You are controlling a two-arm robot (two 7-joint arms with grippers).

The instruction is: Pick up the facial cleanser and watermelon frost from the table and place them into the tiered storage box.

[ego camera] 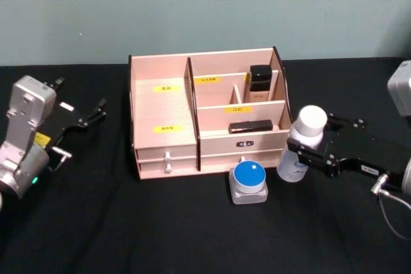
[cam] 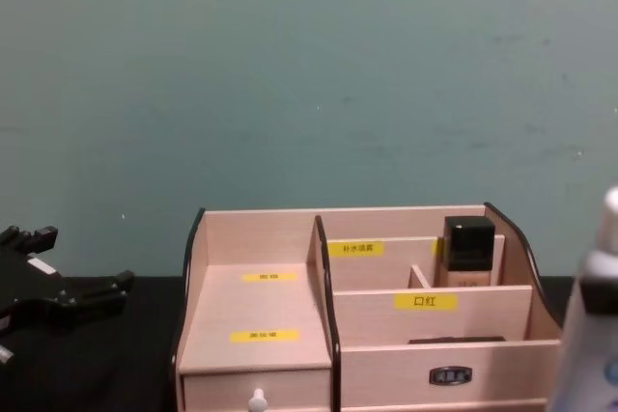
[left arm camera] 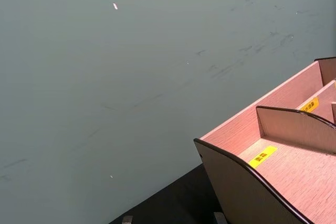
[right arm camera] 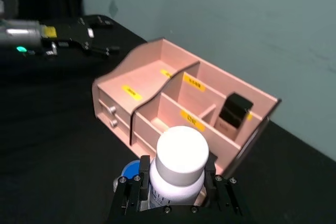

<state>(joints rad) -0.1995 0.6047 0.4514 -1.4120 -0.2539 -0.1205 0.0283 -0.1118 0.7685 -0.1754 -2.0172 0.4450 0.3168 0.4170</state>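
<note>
Across the black tabletop (ego camera: 96, 222) stood the tiered storage box (ego camera: 159, 68), its back to the wall, with a dark-capped bottle (ego camera: 260, 81) upright in its rear right compartment. Just off the box's right front corner the right tool (ego camera: 307, 153) was clenched around the white-capped facial cleanser (ego camera: 308, 123), holding it upright, though I could not tell whether its base cleared the tabletop; the left tool (right arm camera: 110, 37) hung well apart on the left, fingers spread and grasping nothing. Smaller still, the watermelon frost (ego camera: 249, 176), a grey case with a round blue lid, lay on the tabletop just before the wider drawer, near the cleanser.
</note>
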